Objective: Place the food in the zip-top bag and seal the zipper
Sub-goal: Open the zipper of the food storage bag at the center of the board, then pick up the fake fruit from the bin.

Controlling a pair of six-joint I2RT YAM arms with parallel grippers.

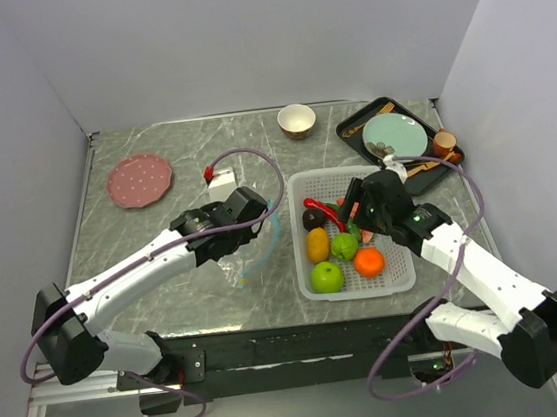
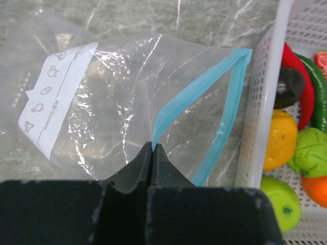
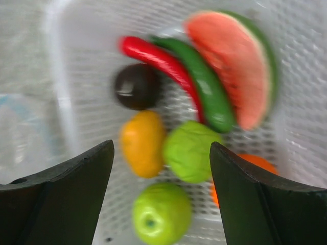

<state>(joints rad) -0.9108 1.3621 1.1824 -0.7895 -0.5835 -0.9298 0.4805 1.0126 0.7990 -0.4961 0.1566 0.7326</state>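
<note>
Top view: zip-top bag (image 1: 249,262) lies on the bench (image 1: 187,280), just left of the white basket (image 1: 301,256). Left fingers (image 1: 259,233) are at its mouth edge. All the food is in the basket, mid-right of frame, with the right fingers (image 1: 358,217) over it, so the right arm is nearer.

Left wrist: left fingers clenched on the zipper (image 2: 196,89) at bottom centre. The mouth gapes in a triangle toward the basket at frame right. Bag looks empty.

Right wrist: right fingers released and spread wide, straddling the lemon (image 3: 140,143) and crinkled green piece (image 3: 189,150) at centre. The lemon's long axis runs top-to-bottom, across the closing line, so a close would land on its narrow width. My read: first pick not yet made.
</note>
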